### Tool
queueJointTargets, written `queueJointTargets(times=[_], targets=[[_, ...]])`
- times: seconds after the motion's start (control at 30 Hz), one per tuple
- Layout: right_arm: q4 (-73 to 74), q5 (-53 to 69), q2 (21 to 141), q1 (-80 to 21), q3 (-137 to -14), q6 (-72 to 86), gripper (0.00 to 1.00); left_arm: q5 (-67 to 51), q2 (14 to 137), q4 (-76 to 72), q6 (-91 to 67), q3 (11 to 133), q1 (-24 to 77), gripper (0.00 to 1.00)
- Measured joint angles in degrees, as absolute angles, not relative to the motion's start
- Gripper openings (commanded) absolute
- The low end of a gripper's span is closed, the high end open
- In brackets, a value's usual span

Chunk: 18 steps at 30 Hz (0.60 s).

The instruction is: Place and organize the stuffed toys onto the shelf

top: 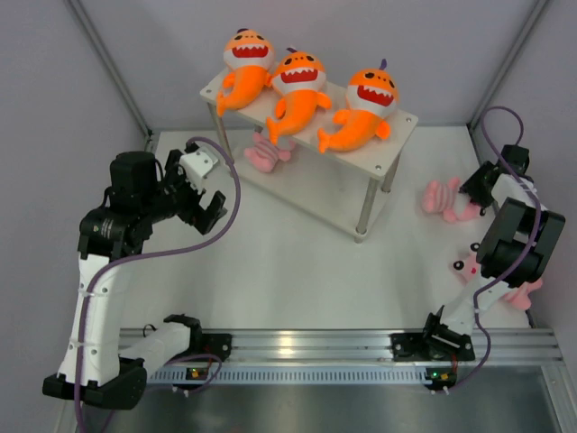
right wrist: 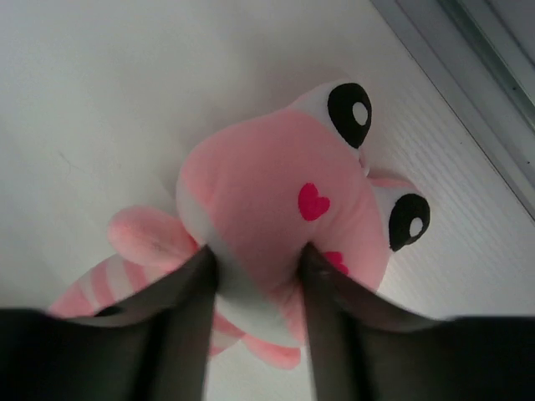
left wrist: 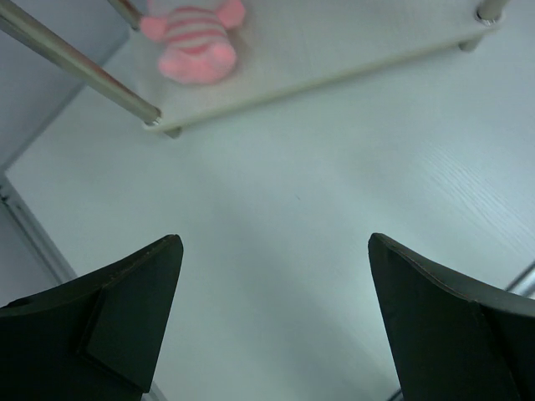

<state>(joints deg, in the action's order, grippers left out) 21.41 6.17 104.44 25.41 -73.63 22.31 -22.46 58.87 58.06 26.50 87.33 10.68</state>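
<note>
Three orange shark plushes [top: 245, 68] [top: 297, 90] [top: 363, 108] lie on the top tier of the white shelf [top: 397, 135]. One pink striped plush [top: 263, 153] lies on the lower tier; it also shows in the left wrist view [left wrist: 196, 38]. My right gripper [top: 476, 188] is closing on a second pink plush [top: 444, 198] at the far right, low over the table; its jaws are about to pinch the plush's head [right wrist: 276, 200]. A third pink plush [top: 467, 266] lies partly under my right arm. My left gripper [top: 206, 194] is open and empty, left of the shelf, over bare table [left wrist: 276, 251].
Silver shelf legs [top: 362, 216] stand at the corners of the lower tier. Grey walls close in the table at the back and sides. A metal rail [top: 306, 347] runs along the near edge between the arm bases.
</note>
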Motion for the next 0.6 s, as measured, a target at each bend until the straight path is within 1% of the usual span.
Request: queueJointTargets(times=[0.07,0.1,0.13,0.33,0.4,0.47,0.6], targets=[[20.8,5.2,104.8,25.4,-73.6,21.5,0.18,-23.6,57.6,60.7,27.7,84.4,10.7,0.99],[20.5,4.9,105.1,25.4,-73.6,21.2,0.05,-24.2,57.1,61.5,28.2,83.2,10.7,0.99],[20.1,4.6,105.3,25.4,-73.6,20.9,0.00,-24.7,56.6,62.3,28.6,82.1,10.7,0.99],[19.4,3.6,105.0,25.4,-73.5,20.9,0.00,-28.1,55.4,65.0,30.7,78.8,10.7,0.99],[19.6,3.0,102.4,25.4,-71.8,20.9,0.00,-29.9,55.2,65.8,31.7,78.4,10.7,0.99],[20.9,2.2,97.6,25.4,-69.4,20.8,0.00,-31.3,55.2,66.6,32.7,78.1,10.7,0.99],[25.0,1.4,82.3,25.3,-68.5,20.8,0.00,-32.8,55.3,67.5,34.1,77.5,10.7,0.99]])
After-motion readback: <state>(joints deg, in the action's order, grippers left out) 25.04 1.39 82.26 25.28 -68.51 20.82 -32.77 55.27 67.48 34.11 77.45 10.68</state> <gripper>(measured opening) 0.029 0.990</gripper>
